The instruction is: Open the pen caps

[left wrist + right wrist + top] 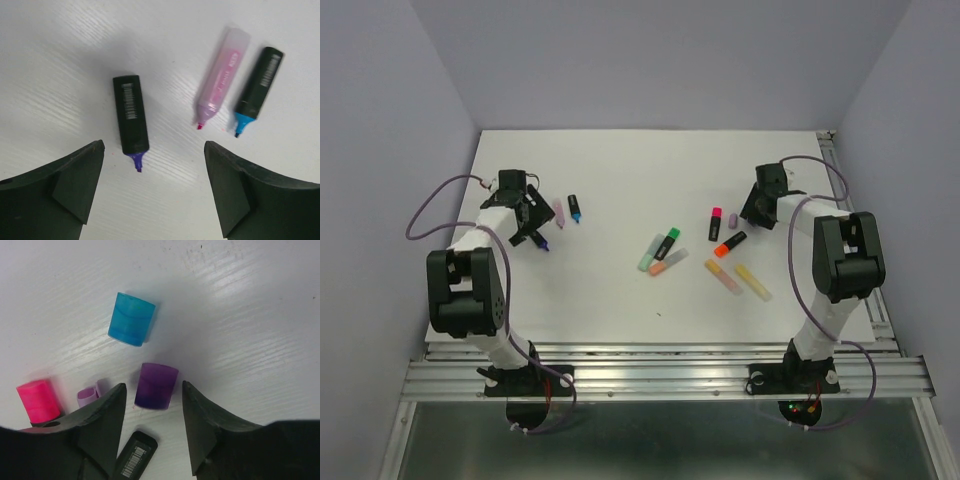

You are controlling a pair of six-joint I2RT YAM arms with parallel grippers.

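Two arms bent over a white surface scattered with highlighters.
The left gripper hangs low at the left of the surface, close to a pale pink highlighter, a black one with a blue tip and a black one with a purple tip. Mid-surface, a black highlighter with a green cap lies beside a pale green barrel and a peach one. The right gripper sits near a pink cap and an orange cap, both on black barrels, with a small lilac piece just beside it. A pinkish highlighter and a yellow highlighter lie nearer the arms' bases.
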